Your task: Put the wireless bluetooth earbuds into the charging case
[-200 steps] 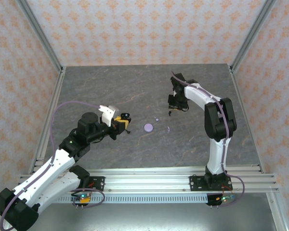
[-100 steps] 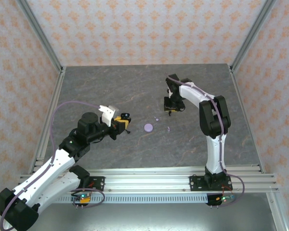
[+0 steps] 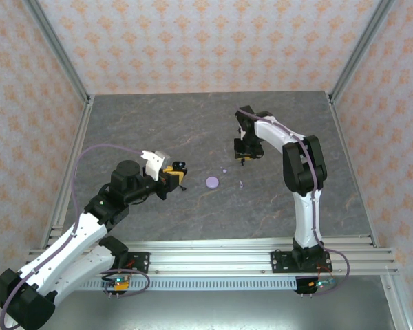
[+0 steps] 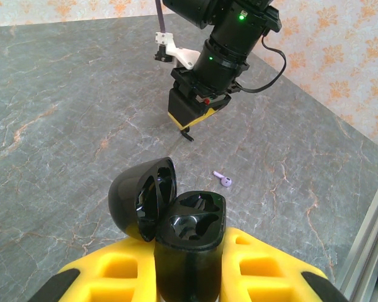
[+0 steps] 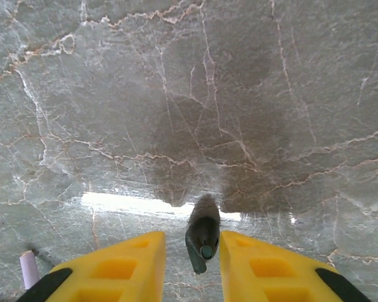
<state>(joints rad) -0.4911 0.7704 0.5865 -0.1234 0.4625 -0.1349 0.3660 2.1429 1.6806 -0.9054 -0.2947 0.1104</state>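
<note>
On the left, the left jaws clamp the glossy black charging case (image 4: 189,236), and that wrist view shows what the overhead cannot: lid tipped back, both wells empty, so nothing is seated. In the middle, a pale lavender earbud (image 4: 225,180) lies loose on the grey marbled counter (image 4: 63,126), near a round lavender disc (image 3: 213,182). Far right, the right jaws close in on a small black stemmed earbud (image 5: 203,238) on the counter, plainest from its own wrist.

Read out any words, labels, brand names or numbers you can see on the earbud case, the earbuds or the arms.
No text can be read in any view.
The charging case, black earbud and lavender earbud show no markings.
Any print on the circuit board by the left arm's base is too small to read.
</note>
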